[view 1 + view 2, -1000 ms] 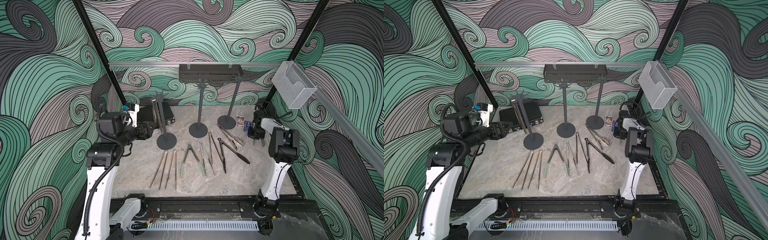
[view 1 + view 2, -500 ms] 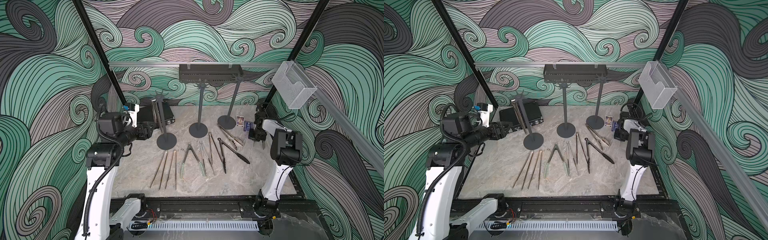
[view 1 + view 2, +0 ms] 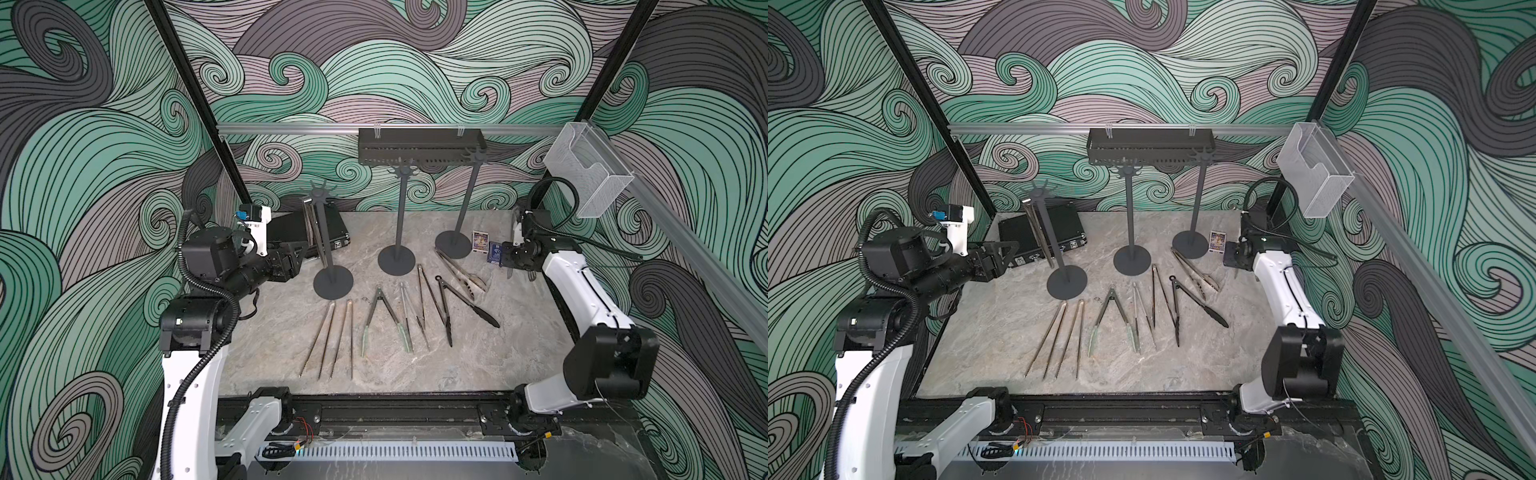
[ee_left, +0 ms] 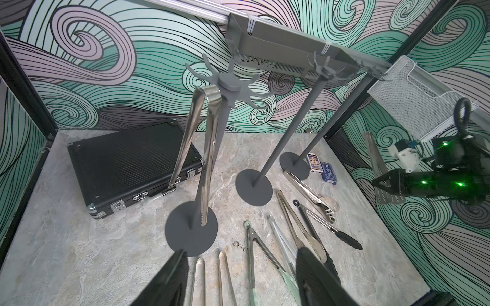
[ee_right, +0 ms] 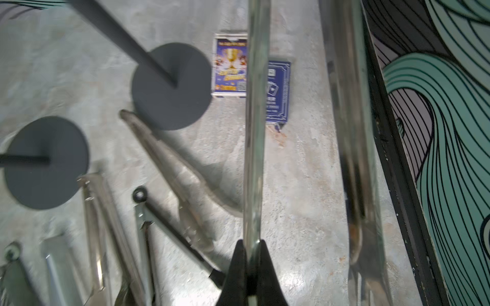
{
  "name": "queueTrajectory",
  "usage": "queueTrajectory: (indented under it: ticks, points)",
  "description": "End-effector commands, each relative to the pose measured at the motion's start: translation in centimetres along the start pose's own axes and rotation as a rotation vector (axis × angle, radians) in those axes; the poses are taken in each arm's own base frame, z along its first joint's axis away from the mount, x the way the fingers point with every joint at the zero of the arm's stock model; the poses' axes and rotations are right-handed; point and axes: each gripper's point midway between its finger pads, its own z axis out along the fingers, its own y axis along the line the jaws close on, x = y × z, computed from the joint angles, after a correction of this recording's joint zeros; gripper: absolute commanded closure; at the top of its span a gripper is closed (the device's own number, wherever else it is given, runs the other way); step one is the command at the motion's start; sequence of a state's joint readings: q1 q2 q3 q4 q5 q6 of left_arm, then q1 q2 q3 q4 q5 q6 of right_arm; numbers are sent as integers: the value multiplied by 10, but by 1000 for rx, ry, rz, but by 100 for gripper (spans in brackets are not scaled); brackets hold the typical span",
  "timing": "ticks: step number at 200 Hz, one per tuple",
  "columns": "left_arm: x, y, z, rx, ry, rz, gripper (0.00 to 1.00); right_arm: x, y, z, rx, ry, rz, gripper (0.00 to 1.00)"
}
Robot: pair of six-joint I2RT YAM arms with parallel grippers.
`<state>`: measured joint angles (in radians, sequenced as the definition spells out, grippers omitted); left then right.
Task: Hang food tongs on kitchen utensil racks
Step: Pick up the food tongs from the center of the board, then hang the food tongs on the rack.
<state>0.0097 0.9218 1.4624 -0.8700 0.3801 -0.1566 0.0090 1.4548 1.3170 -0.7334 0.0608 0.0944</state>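
The right hand is pinching one arm of slim steel tongs. Raise their bend above the dark-grey pole rack prongs before lowering.

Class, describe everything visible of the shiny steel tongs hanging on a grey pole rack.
The polished steel tongs are one bent strip: a rounded fold at the top and two long flat arms ending in toothed tips. The fold sits over a prong on the star crown of the dark grey pole rack, so they hang tips down, arms spread slightly, beside the pole. Nothing else appears to touch them.
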Motion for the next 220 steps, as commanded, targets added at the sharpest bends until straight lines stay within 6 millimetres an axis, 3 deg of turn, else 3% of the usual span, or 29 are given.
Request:
queueTrajectory:
  ticks: [1,38,75,105,129,153,187,220]
  points:
    - [-7,-6,-16,-11,-30,19,35,-7,30,-42,-75,-118,-132,100]
    - [-7,-3,-25,-49,-33,45,34,-6,89,-109,-223,-309,-324,100]
    - [-3,3,-28,-85,-18,46,33,5,140,-158,-380,-407,-457,100]
    - [0,4,-29,-89,-8,53,33,20,195,-191,-591,-445,-594,100]
    - [0,-3,-29,-54,-8,64,32,28,241,-205,-739,-454,-700,100]
    - [2,-11,-29,-3,-11,71,31,22,279,-216,-858,-477,-742,100]
    - [5,-15,-28,23,-8,77,31,9,320,-219,-954,-496,-754,100]
    - [5,-17,-29,35,-15,81,30,5,348,-208,-970,-498,-735,100]
